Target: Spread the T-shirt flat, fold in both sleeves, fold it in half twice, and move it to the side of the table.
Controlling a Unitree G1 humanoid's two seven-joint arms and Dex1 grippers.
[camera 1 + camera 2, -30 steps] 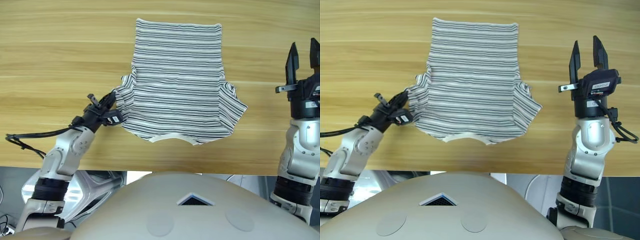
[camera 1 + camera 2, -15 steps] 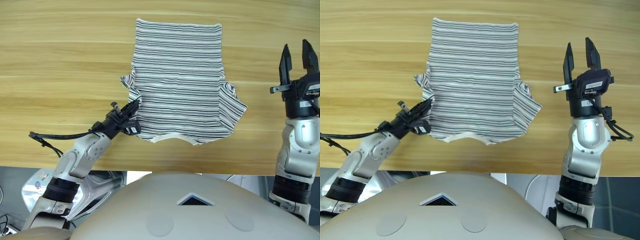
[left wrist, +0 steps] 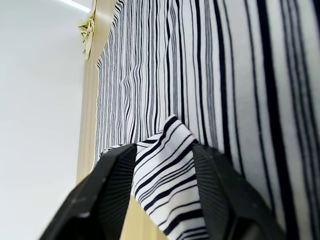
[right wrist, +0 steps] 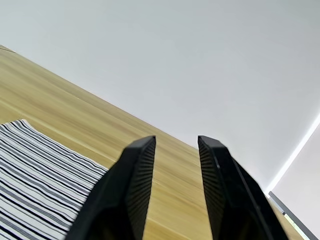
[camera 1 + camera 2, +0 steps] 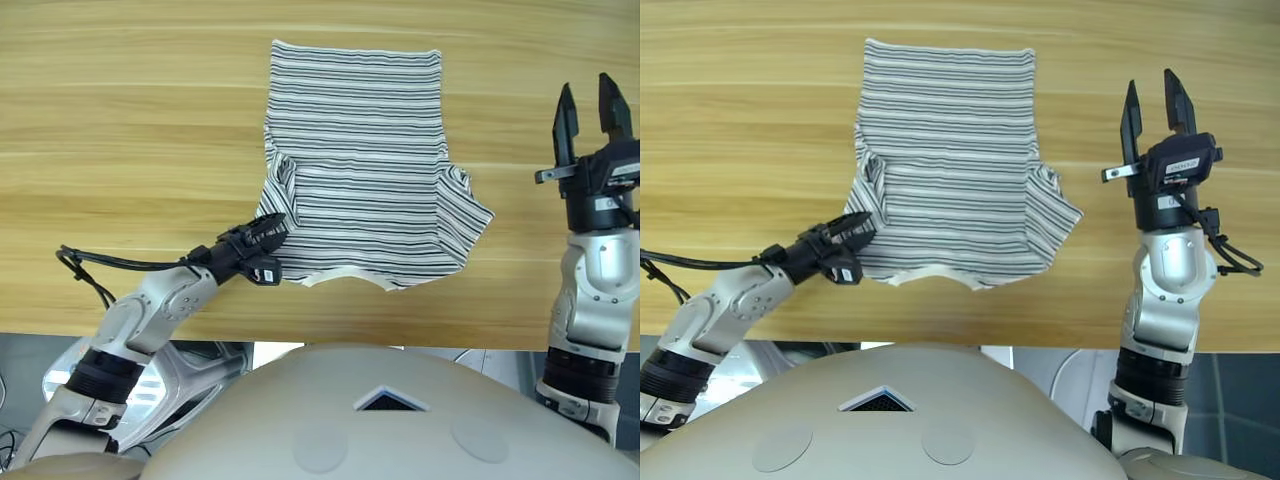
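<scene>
Head view: your shirt lies mostly flat on the counter, hem at 12 o'clock, collar at 6 near the counter's edge. Its left sleeve is turned in over the body; the right sleeve sticks out at 4 o'clock. Your left gripper sits at the shirt's 8 o'clock edge. Your right gripper stands upright at the shirt's 3 o'clock, apart from it.

Left wrist view: jaws part closed, pinching a fold of striped cloth.

Right wrist view: jaws spread, nothing between them; a shirt corner and counter lie beyond.
</scene>
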